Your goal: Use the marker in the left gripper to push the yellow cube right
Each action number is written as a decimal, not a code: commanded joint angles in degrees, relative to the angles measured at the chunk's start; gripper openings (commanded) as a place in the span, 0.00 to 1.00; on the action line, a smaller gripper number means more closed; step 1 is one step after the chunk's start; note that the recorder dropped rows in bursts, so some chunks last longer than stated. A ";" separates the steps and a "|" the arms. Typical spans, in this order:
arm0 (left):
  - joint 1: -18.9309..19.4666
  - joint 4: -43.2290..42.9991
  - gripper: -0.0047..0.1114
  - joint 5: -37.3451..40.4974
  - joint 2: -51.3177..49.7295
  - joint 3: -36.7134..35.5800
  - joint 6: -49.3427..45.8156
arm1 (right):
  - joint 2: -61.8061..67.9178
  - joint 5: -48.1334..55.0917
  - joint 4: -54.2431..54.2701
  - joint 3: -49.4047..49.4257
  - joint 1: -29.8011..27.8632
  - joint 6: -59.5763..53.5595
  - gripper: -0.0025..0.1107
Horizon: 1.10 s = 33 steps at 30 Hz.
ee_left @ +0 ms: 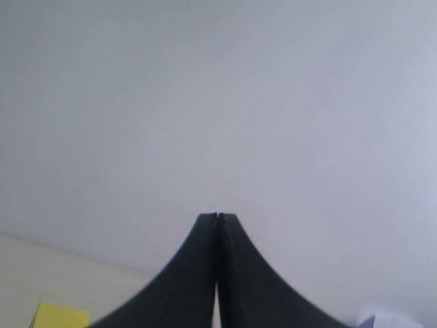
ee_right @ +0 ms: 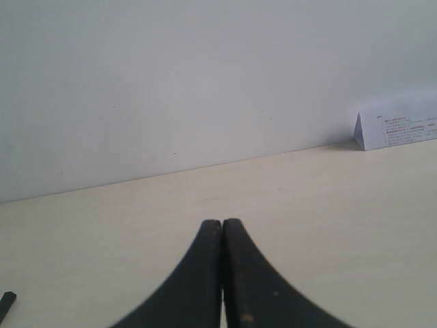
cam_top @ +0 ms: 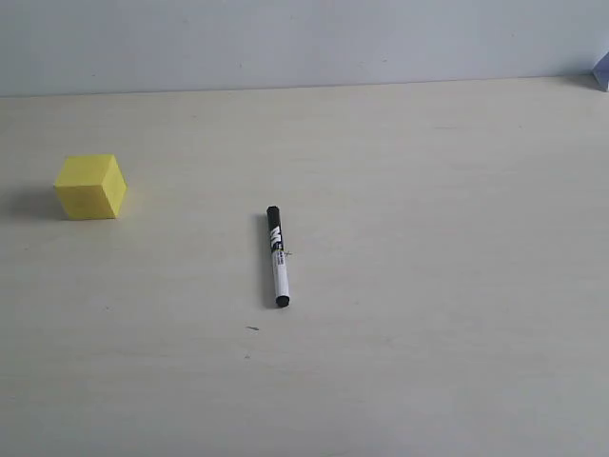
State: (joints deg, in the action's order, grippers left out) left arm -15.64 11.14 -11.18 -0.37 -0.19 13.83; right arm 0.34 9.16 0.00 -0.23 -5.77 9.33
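The yellow cube (cam_top: 90,187) rests on the pale table at the left of the exterior view; a corner of the cube (ee_left: 60,317) also shows in the left wrist view. The marker (cam_top: 277,256) lies flat near the table's middle, black cap end away from the camera, free of any gripper. Its tip (ee_right: 6,302) peeks into the right wrist view. Neither arm appears in the exterior view. My left gripper (ee_left: 217,217) is shut with nothing between its fingers, raised and facing the wall. My right gripper (ee_right: 222,223) is shut and empty above the table.
A white folded card with print (ee_right: 399,126) stands at the table's far right by the wall, its corner (cam_top: 601,71) showing in the exterior view. A grey wall (cam_top: 304,43) backs the table (cam_top: 428,286).
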 commanded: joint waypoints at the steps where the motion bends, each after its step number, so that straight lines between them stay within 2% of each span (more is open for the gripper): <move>1: -0.27 1.19 0.06 -7.66 0.37 0.19 4.79 | -0.34 -0.53 0.00 0.23 -0.19 -0.16 0.02; 5: -0.27 1.56 0.06 -9.09 0.37 0.54 17.03 | -0.34 -0.53 0.00 0.23 -0.19 -0.16 0.02; 10: -0.27 1.06 0.07 -10.68 -0.47 4.25 17.81 | -0.34 -0.53 0.00 0.23 -0.19 -0.16 0.02; 14: -0.27 -1.58 0.11 -19.93 -4.58 8.17 18.68 | -0.34 -0.53 0.00 0.23 -0.19 -0.16 0.02; 15: -0.27 -3.93 0.15 -24.96 -7.24 10.73 21.16 | -0.34 -0.53 0.00 0.23 -0.19 -0.16 0.02; 17: -0.27 -4.11 0.18 -29.81 -11.79 14.62 23.95 | -0.34 -0.53 0.00 0.23 -0.19 -0.16 0.02; 18: -0.27 -4.44 0.18 -29.68 -13.49 16.01 24.05 | -0.34 -0.53 0.00 0.23 -0.19 -0.16 0.02; 20: -0.27 -9.33 0.18 -17.13 -18.75 21.97 24.05 | -0.34 -0.53 0.00 0.23 -0.19 -0.16 0.02; 21: -0.38 -16.61 0.18 -2.91 -24.24 28.85 25.13 | -0.34 -0.53 0.00 0.23 -0.19 -0.16 0.02; 22: -0.38 -23.84 0.18 4.13 -29.26 33.83 28.37 | -0.34 -0.53 0.00 0.23 -0.19 -0.16 0.02; 24: -0.38 -33.05 0.18 16.62 -37.35 41.10 29.71 | -0.34 -0.53 0.00 0.23 -0.19 -0.16 0.02; 26: -0.38 -31.88 0.18 32.24 -44.52 48.96 24.64 | -0.34 -0.53 0.00 0.23 -0.19 -0.16 0.02; 28: -0.38 -24.76 0.18 43.60 -50.81 54.95 8.67 | -0.34 -0.53 0.00 0.23 -0.19 -0.16 0.02; 30: -0.38 -18.99 0.18 54.19 -56.75 60.14 -1.42 | -0.34 -0.53 0.00 0.23 -0.19 -0.16 0.02; 33: -0.38 -14.28 0.25 61.66 -62.26 64.76 -2.10 | -0.34 -0.53 0.00 0.23 -0.19 -0.16 0.02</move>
State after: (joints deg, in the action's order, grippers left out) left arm -15.64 -8.04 43.34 -58.53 60.99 14.75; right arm 0.34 9.16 0.00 -0.23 -5.77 9.33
